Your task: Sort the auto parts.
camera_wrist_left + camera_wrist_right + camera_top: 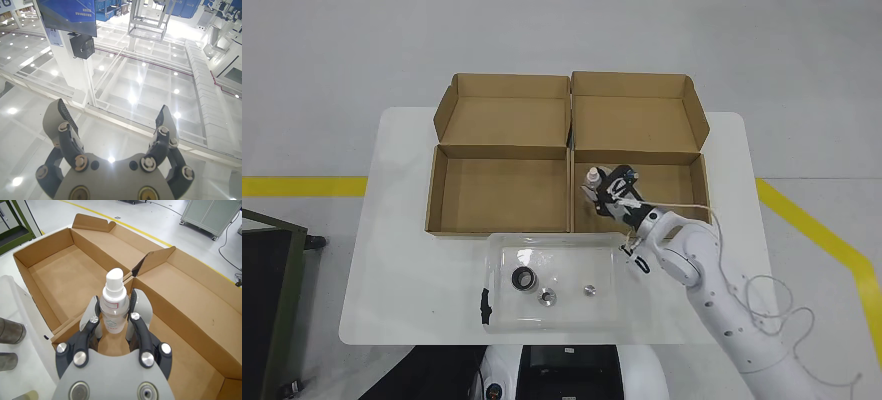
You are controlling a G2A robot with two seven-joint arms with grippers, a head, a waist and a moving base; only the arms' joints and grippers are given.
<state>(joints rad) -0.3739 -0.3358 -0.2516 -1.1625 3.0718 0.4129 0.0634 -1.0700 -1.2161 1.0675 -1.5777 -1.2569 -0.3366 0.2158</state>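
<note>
My right gripper (pixel 114 308) is shut on a clear spray bottle (pixel 114 303) with a white cap, held over the left side of the right cardboard box (pixel 682 185). In the top view the same bottle (pixel 593 181) sits in the right gripper (pixel 604 188) just inside that box, beside the wall shared with the left cardboard box (pixel 497 195). The clear tray (pixel 504 305) near the table's front holds a black ring part (pixel 524 279), a small metal cylinder (pixel 547 295) and a small metal nut (pixel 589 291). My left gripper (pixel 113 113) is open, pointing up at a ceiling.
Both boxes stand side by side at the back of the white table (pixel 392 250) with lids folded back. The tray lies directly in front of them. Bare tabletop lies left of the boxes. A white cable (pixel 772 310) trails from the right arm.
</note>
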